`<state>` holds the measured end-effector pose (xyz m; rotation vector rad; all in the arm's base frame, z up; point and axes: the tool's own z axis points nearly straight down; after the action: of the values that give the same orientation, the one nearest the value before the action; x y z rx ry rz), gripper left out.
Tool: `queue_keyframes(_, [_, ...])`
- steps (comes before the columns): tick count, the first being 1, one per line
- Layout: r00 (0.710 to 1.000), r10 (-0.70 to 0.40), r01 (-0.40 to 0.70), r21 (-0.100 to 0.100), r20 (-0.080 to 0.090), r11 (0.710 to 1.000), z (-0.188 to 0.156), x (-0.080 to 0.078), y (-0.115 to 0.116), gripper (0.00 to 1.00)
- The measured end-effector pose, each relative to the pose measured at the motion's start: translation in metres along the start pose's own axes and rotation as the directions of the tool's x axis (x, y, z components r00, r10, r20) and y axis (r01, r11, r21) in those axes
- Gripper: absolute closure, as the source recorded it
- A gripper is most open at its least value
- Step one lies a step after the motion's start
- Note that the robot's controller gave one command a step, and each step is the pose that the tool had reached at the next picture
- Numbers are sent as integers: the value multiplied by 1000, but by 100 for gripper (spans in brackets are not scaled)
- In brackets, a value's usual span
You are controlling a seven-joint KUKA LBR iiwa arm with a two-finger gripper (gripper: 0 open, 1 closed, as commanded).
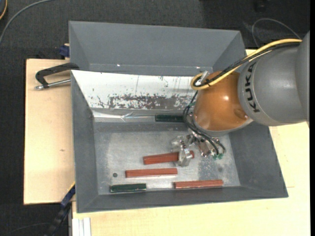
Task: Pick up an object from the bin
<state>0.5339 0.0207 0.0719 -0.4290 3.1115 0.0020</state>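
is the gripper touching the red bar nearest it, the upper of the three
Cannot tell. In the camera view the gripper overlaps the right end of that red bar, hiding where they would meet.

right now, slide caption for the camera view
End effector at the right end of the upper red bar in a grey bin, two more red bars and two dark bars nearby.

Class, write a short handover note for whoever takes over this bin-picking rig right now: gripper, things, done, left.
Gripper: low in the bin, at the right end of the upper red-brown bar; grip cannot be judged.
Things: second red-brown bar just below it in the view, third red-brown bar lower right, dark green bar lower left, dark bar by the far wall.
Done: nothing lifted yet.
Left: grasp one thing and raise it out.
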Motion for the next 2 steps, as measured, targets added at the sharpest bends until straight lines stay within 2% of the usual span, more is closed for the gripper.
queue_keyframes(1, [1000,-27,27,4,15,1000,-163,-26,0,100])
queue_keyframes(2, [1000,-26,26,1,5,1000,-158,-24,0,0])
